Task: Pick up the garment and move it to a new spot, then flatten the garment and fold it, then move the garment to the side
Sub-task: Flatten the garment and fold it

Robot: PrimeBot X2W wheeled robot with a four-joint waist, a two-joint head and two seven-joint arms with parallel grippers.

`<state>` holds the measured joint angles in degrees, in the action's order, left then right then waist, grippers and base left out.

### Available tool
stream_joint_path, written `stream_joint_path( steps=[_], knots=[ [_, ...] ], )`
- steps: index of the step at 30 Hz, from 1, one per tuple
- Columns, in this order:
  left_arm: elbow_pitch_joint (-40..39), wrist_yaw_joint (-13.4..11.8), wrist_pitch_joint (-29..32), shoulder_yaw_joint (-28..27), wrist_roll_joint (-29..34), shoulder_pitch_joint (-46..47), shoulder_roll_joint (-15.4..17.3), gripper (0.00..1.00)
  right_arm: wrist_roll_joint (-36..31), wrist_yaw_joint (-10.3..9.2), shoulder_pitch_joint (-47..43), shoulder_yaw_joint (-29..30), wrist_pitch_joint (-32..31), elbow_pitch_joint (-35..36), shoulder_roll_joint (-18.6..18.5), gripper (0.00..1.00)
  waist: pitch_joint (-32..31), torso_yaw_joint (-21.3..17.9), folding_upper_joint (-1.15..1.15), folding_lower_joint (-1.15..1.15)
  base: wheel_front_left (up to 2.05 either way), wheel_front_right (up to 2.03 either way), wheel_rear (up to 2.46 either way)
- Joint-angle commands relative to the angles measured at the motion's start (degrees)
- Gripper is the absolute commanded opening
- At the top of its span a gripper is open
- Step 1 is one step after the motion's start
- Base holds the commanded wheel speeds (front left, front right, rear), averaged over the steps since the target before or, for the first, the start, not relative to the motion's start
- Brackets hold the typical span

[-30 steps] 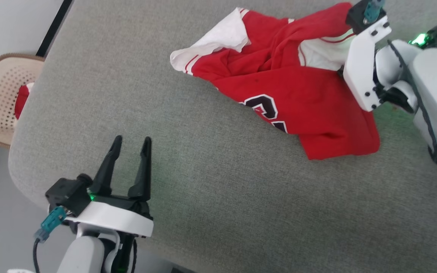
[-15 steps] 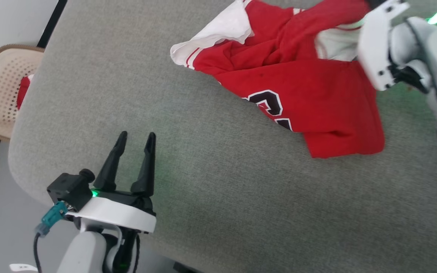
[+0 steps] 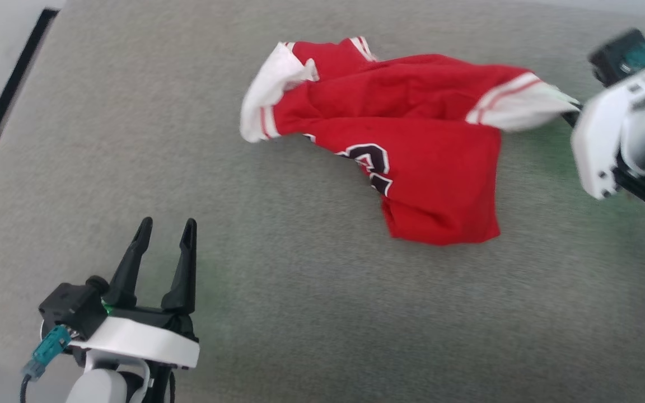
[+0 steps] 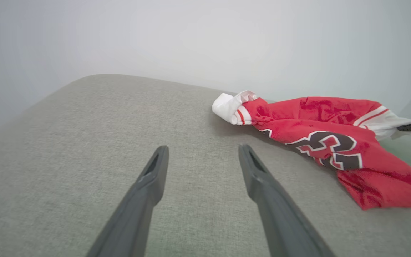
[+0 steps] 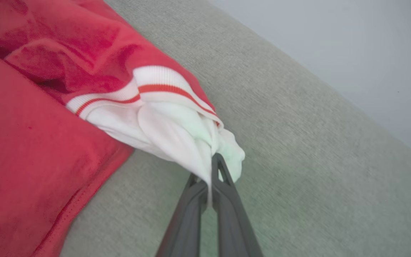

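Shirt (image 3: 412,145) still bunched, as earlier. Right pincer (image 5: 215,160) clamped on sleeve (image 5: 170,132), clearest in wrist view. Left pincer (image 3: 167,226) apart; open bench (image 3: 328,313) around.

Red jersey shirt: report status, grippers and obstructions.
Right gripper shut on white sleeve of red soft-fabric jersey shirt. Left gripper open, empty. Shirt bunched on grey fabric surface, unfolded. No obstruction seen beside it.

Wide open over the grey upholstered surface (image 3: 300,324) ahead of the left gripper (image 3: 168,224) and between its 2 spread fingers, blocked only farther right by the crumpled red jersey (image 3: 429,168) and, past it, by the right gripper (image 5: 211,175) clamped on its white sleeve (image 3: 524,103), bare again on the jersey's near side.
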<state>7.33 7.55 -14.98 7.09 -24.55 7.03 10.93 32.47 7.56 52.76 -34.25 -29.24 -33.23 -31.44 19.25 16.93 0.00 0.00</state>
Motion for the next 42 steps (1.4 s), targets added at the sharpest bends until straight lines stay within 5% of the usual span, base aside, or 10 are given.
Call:
stream_joint_path(
  steps=[1, 9, 15, 20, 30, 32, 33, 34, 42],
  knots=[
    [-0.25, -0.13, -0.28, -0.20, 0.45, -0.78, 0.41, 1.00, -0.29, -0.14, -1.95, 1.33, -0.23, 1.23, -0.70, 0.00, -1.70, -2.41, 0.00, 0.00, 0.00, 0.00, 0.00],
    [-1.81, -0.13, -0.28, -0.80, 0.18, -2.03, 2.06, 1.00, -6.07, -0.14, -24.53, 23.82, -10.17, 20.07, -6.52, 0.00, -1.94, -6.11, 0.00, 0.00, 0.00, 0.00, 0.00],
    [-2.02, -0.13, -0.28, 0.35, -0.04, -1.69, 2.82, 1.00, -11.55, -0.14, -35.50, 38.08, -14.73, 28.98, -3.13, 0.00, -1.60, -6.83, 0.00, 0.00, 0.00, 0.00, 0.00],
    [-2.17, -0.13, -0.29, 1.60, -0.28, -0.76, 4.20, 1.00, -15.44, -0.14, -40.14, 43.71, -16.31, 31.95, 0.14, 0.00, -1.05, -7.49, 0.00, 0.00, 0.00, 0.00, 0.00],
    [-3.63, -0.13, -0.28, 5.25, -0.79, 3.31, 8.57, 1.00, -26.99, -0.14, -38.39, 49.12, -6.80, 27.96, 7.75, 0.00, 1.37, -10.59, 0.00, 0.00, 0.00, 0.00, 0.00],
    [-4.35, -0.13, -0.28, 7.33, -1.35, 5.45, 10.04, 1.00, -27.48, -0.14, -37.52, 49.32, -3.96, 27.19, 10.05, 0.54, 2.16, -11.44, 0.00, 0.00, 0.00, 0.00, 0.00],
    [-4.35, -0.13, -0.28, 7.33, -1.35, 5.45, 10.04, 1.00, -27.48, -0.14, -37.52, 49.32, -3.96, 27.19, 10.05, 0.54, 2.16, -11.44, 0.00, 0.00, 0.00, 0.00, 0.00],
    [-4.79, -0.13, -0.28, 8.81, -1.69, 6.84, 11.03, 1.00, -28.02, -0.14, -37.18, 49.55, -2.28, 27.14, 10.93, 1.00, 2.63, -11.80, 0.00, 0.00, 0.00, 0.00, 0.00],
    [-4.97, -0.13, -0.28, 26.44, -6.03, 24.37, 23.46, 1.00, -30.96, -0.14, -38.55, 50.35, 13.72, 33.38, 21.24, 1.00, 5.22, -16.98, 0.00, 0.00, 0.00, 0.00, 0.00]
  ],
)
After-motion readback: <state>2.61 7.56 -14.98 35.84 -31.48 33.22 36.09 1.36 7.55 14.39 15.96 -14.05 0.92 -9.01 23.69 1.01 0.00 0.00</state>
